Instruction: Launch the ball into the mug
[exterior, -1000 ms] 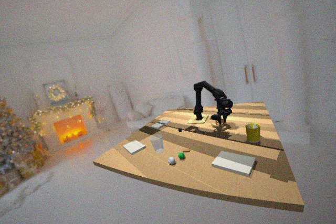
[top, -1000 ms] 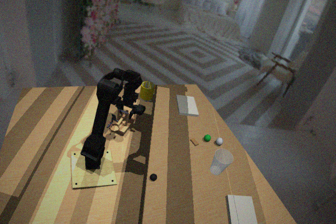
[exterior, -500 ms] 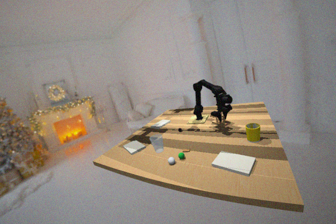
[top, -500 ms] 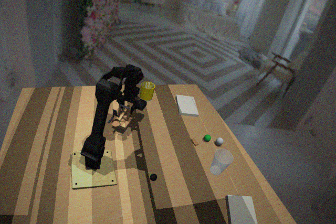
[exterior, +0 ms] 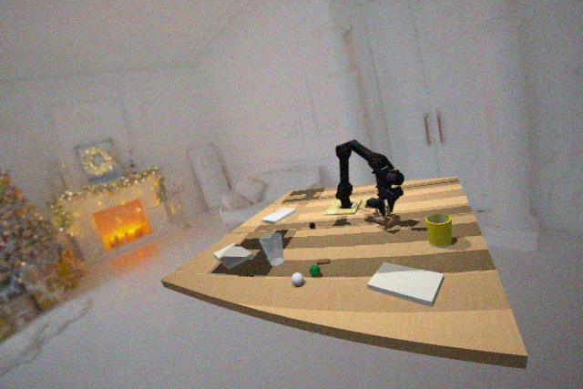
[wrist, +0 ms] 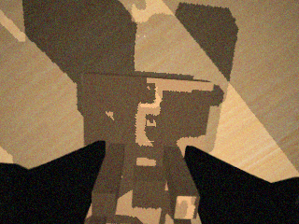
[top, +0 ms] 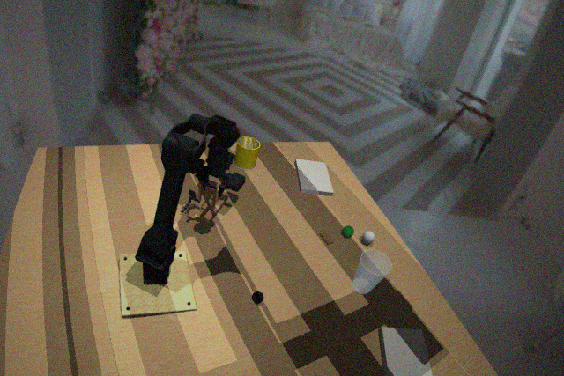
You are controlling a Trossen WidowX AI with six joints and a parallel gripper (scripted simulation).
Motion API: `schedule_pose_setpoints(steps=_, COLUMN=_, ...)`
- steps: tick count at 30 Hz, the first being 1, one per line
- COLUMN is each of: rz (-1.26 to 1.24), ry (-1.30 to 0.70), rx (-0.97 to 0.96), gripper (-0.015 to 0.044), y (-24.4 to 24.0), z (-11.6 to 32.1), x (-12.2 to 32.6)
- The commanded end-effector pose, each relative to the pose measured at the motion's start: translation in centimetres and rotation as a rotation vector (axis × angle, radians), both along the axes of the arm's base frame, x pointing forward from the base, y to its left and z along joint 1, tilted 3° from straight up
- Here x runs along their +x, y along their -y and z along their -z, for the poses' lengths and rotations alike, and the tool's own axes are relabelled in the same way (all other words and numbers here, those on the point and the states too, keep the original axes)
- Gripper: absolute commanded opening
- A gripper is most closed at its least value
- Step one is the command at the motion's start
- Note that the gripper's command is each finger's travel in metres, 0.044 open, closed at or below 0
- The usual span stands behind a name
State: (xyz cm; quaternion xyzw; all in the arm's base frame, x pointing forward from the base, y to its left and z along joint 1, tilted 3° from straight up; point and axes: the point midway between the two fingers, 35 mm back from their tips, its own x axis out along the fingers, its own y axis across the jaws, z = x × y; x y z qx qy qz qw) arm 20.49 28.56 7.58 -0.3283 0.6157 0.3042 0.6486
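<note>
My gripper [top: 211, 190] [exterior: 385, 206] [wrist: 145, 150] points down and is shut on the wooden catapult [top: 210, 202] [exterior: 386, 220] [wrist: 103, 121]. In the wrist view its black fingers flank the catapult's two uprights. The catapult stands at table level, partly hidden by the gripper in the top and exterior views; I cannot tell whether its cup holds a ball. The yellow mug [top: 248, 153] [exterior: 438, 230] stands upright beyond the catapult near the far edge in the top view. A black ball [top: 257, 297] [exterior: 311, 225], a green ball [top: 347, 231] [exterior: 314, 270] and a white ball [top: 367, 237] [exterior: 297, 279] lie on the table.
A clear cup [top: 372, 271] [exterior: 271, 249] stands near the white ball. A small brown piece [top: 326, 238] [exterior: 322, 261] lies beside the green ball. White slabs [top: 314, 177] [exterior: 405, 283] lie near the table's edges. The arm's base sits on a yellowish plate [top: 181, 290] [exterior: 332, 209].
</note>
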Motion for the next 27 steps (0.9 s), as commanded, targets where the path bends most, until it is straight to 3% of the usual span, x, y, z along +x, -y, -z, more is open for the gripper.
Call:
schedule_pose_setpoints(steps=1, rz=0.001, ry=0.001, rx=-0.003, gripper=0.0000, y=0.1, z=0.7, x=0.1)
schedule_pose_setpoints(steps=14, rz=0.002, ry=-0.001, rx=-0.001, gripper=0.0000, y=0.1, z=1.3, x=0.0)
schedule_pose_setpoints(steps=27, rz=0.002, ry=-0.001, rx=-0.001, gripper=0.0341, y=0.1, z=1.3, x=0.0)
